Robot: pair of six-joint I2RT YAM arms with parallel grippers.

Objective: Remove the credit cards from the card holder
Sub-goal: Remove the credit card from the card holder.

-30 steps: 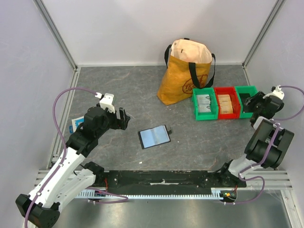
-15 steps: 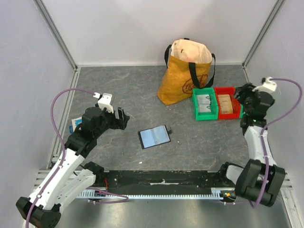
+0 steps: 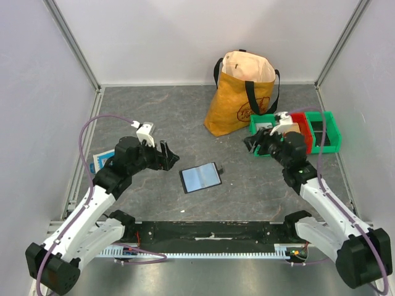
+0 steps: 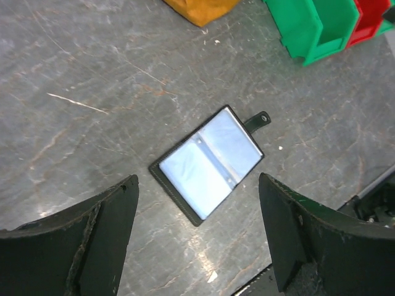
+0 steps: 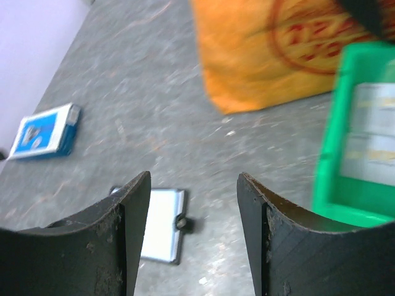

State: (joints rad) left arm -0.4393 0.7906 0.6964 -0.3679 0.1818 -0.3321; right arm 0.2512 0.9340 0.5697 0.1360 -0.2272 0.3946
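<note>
While left claw (image 3: 168, 156) hangs open, card holder (image 3: 201, 177) lies unfolded just ahead, long axis slanting across its gap; right claw (image 3: 252, 143), open too, is farther.

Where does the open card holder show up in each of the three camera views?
Top external: card holder lies open near the middle of the table.
Left wrist: card holder at mid-frame, its tab pointing to the upper right.
Right wrist: card holder low and left of centre, only partly visible.
Shared landmark: the orange bag, toward the top of all three.
</note>
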